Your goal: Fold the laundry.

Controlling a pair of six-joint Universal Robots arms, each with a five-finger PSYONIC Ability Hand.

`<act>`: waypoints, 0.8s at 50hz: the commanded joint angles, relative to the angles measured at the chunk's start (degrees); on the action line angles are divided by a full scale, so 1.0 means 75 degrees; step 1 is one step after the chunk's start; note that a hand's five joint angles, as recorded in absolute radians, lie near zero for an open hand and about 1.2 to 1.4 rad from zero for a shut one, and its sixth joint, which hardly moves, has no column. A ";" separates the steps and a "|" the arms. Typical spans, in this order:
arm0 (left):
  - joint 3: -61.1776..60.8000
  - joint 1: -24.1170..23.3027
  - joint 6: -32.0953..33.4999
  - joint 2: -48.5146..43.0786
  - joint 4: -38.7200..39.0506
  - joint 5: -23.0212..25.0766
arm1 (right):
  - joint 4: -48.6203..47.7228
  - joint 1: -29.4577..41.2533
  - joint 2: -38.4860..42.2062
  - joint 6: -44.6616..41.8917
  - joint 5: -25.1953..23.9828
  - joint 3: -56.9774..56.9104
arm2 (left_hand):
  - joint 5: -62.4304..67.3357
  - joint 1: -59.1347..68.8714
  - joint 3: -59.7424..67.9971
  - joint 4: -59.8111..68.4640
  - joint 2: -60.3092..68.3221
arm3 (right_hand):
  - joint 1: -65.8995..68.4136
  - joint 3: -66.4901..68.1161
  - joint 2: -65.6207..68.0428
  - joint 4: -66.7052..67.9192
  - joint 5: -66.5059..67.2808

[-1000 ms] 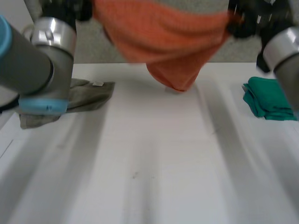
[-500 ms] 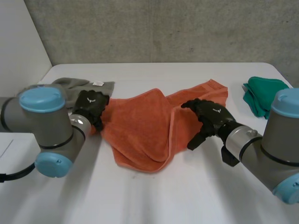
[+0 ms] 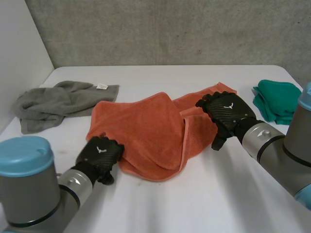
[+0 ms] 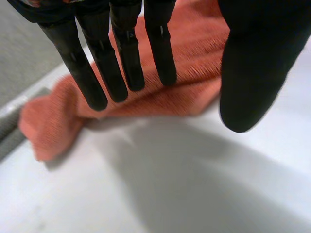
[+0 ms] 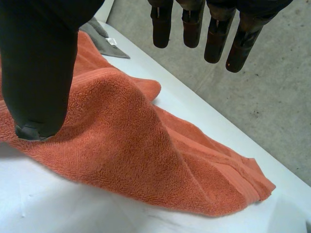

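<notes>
**Step in hand.** The orange terry towel (image 3: pixel 146 131) lies in the middle of the white tabletop (image 3: pixel 194 208). It is bunched, not flat: a raised ridge runs from its far edge to its near edge, and one layer is doubled over another. Judge this as the laying-out step. No clean fold is in place yet.

**Next move.** You will probably need to locate two corners or one straight hem, take hold there, and draw the towel flat before folding. The far-right corner, which lies exposed on the tabletop, looks like the easiest one for the right hand to reach. The near-left corners are tucked under and hard to make out. Expect the thick pile to cling to itself and drag.

**Hand pose.**
- The left hand (image 3: pixel 99 154) sits low at the near-left edge of the towel, with its forearm coming in from the near-left. In the left wrist view its fingers (image 4: pixel 121 58) are straight and spread from the thumb (image 4: pixel 252 73). They hold nothing. Contact with the cloth cannot be confirmed.
- The right hand (image 3: pixel 226 114) is at the right edge of the towel, palm down. In the right wrist view its fingers (image 5: pixel 194 24) and thumb (image 5: pixel 39 73) stand wide apart above the cloth, gripping nothing.

**Other items.** A crumpled grey cloth (image 3: pixel 58 99) lies at the far left. A folded green cloth (image 3: pixel 274 99) lies at the far right. The green one is a little apart from the towel; the grey one lies right up against its far-left corner.
</notes>
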 commanded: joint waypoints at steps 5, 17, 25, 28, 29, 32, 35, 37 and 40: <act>0.0931 0.0030 -0.0015 -0.1195 0.0028 0.0008 | 0.0002 0.0041 0.0014 0.0010 -0.0052 0.0223 | -0.0252 -0.0250 -0.0277 -0.0263 -0.0269 | -0.0188 -0.0306 -0.0335 -0.0431 -0.0444; 0.1634 -0.0087 -0.0015 -0.1769 0.0040 -0.0003 | 0.0002 0.0029 0.0002 -0.0001 -0.0040 0.0317 | -0.0139 -0.0138 -0.0164 -0.0151 -0.0157 | -0.0188 -0.0306 -0.0335 -0.0431 -0.0444; 0.2103 -0.0158 -0.0027 -0.2027 0.0063 -0.0027 | -0.0009 0.0076 0.0014 -0.0071 -0.0075 0.0411 | -0.0005 -0.0003 -0.0030 -0.0016 -0.0022 | -0.0188 -0.0306 -0.0335 -0.0431 -0.0444; 0.2255 -0.0170 -0.0027 -0.2085 0.0075 -0.0027 | -0.0009 0.0099 0.0025 -0.0165 -0.0075 0.0423 | 0.0017 0.0019 -0.0007 0.0006 0.0000 | -0.0188 -0.0306 -0.0335 -0.0431 -0.0444; 0.2290 -0.0170 -0.0027 -0.2097 0.0075 -0.0027 | -0.0009 0.0111 0.0026 -0.0189 -0.0075 0.0423 | 0.0018 0.0019 -0.0007 0.0006 0.0000 | -0.0188 -0.0306 -0.0335 -0.0431 -0.0444; 0.2431 -0.0204 -0.0027 -0.2144 0.0075 -0.0039 | -0.0009 0.0111 0.0037 -0.0271 -0.0075 0.0470 | 0.0018 0.0019 -0.0007 0.0006 0.0000 | -0.0188 -0.0306 -0.0335 -0.0431 -0.0444; 0.2548 -0.0263 -0.0027 -0.2214 0.0075 -0.0039 | -0.0009 0.0123 0.0049 -0.0306 -0.0075 0.0470 | 0.0018 0.0019 -0.0007 0.0006 0.0000 | -0.0188 -0.0306 -0.0335 -0.0431 -0.0444; 0.2665 -0.0287 -0.0027 -0.2343 0.0075 -0.0050 | -0.0009 0.0123 0.0061 -0.0318 -0.0075 0.0470 | 0.0018 0.0019 -0.0007 0.0006 0.0000 | -0.0188 -0.0306 -0.0335 -0.0431 -0.0444; 0.2806 -0.0298 -0.0027 -0.2507 0.0063 -0.0062 | -0.0009 0.0123 0.0072 -0.0330 -0.0064 0.0458 | 0.0040 0.0041 0.0015 0.0028 0.0022 | -0.0188 -0.0306 -0.0335 -0.0431 -0.0444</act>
